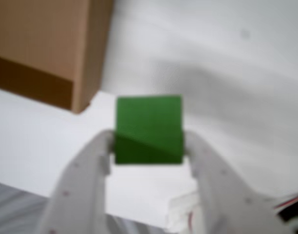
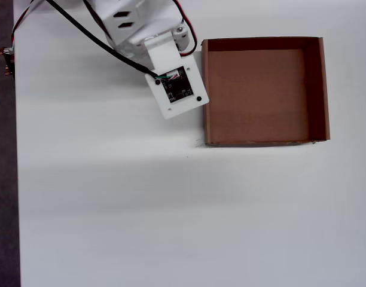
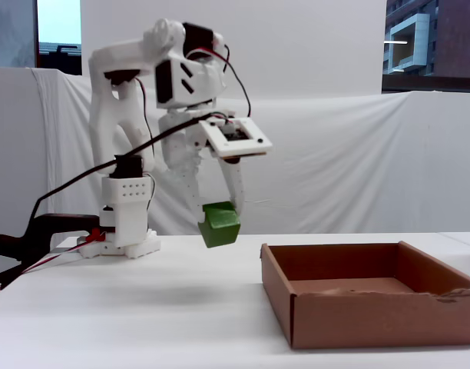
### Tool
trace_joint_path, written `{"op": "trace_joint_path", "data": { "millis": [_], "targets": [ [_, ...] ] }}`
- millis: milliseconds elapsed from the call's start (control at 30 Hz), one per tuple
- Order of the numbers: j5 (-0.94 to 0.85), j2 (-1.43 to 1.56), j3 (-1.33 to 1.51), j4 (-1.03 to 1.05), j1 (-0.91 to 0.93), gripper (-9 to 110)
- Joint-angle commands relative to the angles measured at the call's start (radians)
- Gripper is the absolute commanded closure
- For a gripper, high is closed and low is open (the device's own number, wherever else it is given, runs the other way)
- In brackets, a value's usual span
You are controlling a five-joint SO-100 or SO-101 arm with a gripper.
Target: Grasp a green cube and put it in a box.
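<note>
My gripper (image 1: pixel 148 146) is shut on the green cube (image 1: pixel 148 127), with a white finger pressed to each of its sides. In the fixed view the gripper (image 3: pixel 218 209) holds the cube (image 3: pixel 220 224) in the air above the white table, a little left of the box (image 3: pixel 373 317). The box is a shallow brown cardboard tray, empty; its corner shows at the top left of the wrist view (image 1: pixel 85 63). In the overhead view the box (image 2: pixel 264 142) lies at the upper right, and the arm's camera plate (image 2: pixel 180 89) hides the cube and the fingers.
The arm's base (image 3: pixel 127 231) stands at the table's back left with black and red cables trailing off. A white cloth backdrop (image 3: pixel 335 161) hangs behind the table. The table's dark left edge (image 2: pixel 2 179) shows in the overhead view.
</note>
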Motion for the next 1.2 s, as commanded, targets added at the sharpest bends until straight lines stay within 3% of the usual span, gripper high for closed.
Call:
{"op": "trace_joint_path", "data": {
  "millis": [0, 767, 1167],
  "targets": [
    [0.002, -0.008, -0.120, 0.020, -0.012, 86],
    [0.072, -0.426, -0.603, 0.112, -0.158, 86],
    [0.114, -0.472, -0.615, 0.118, -0.275, 86]
  ]
}}
